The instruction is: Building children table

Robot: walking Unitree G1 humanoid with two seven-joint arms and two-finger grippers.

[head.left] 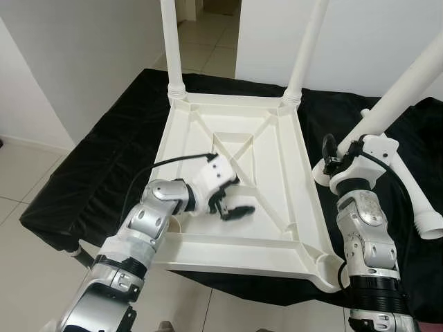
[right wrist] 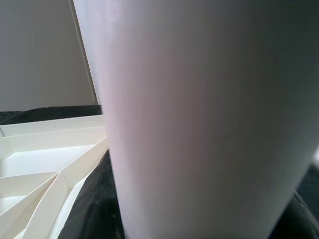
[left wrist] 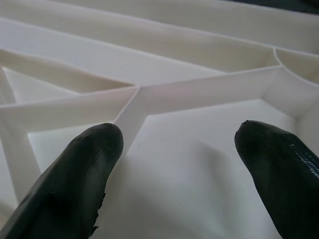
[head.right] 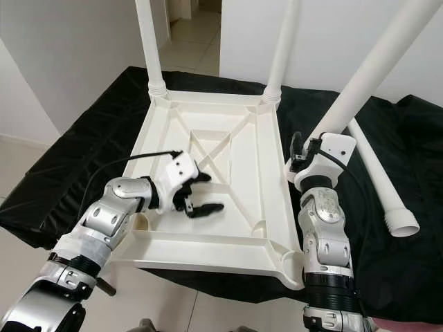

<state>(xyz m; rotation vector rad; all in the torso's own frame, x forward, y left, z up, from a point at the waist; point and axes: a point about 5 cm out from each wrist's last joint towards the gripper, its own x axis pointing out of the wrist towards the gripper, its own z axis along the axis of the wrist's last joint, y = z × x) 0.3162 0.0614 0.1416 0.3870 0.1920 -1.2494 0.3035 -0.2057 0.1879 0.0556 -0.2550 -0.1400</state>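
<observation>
1. The white tabletop (head.left: 208,128) is shown upside down on a black cloth (head.left: 90,159), ribbed underside up, with two legs (head.left: 171,41) already standing in the far corner sockets.
2. A third leg (head.left: 408,83) is held by the right gripper (head.left: 339,160), which is clamped around its lower end; the leg's long axis slants up and away to the right.
3. The empty near-right socket (head.left: 324,266) lies below and nearer than that leg's foot, closest to the right arm.
4. The left gripper (head.left: 232,204), jaws apart, is moving just above the panel between the ribs.
5. A fourth leg (head.left: 415,200) lies loose on the cloth.
</observation>
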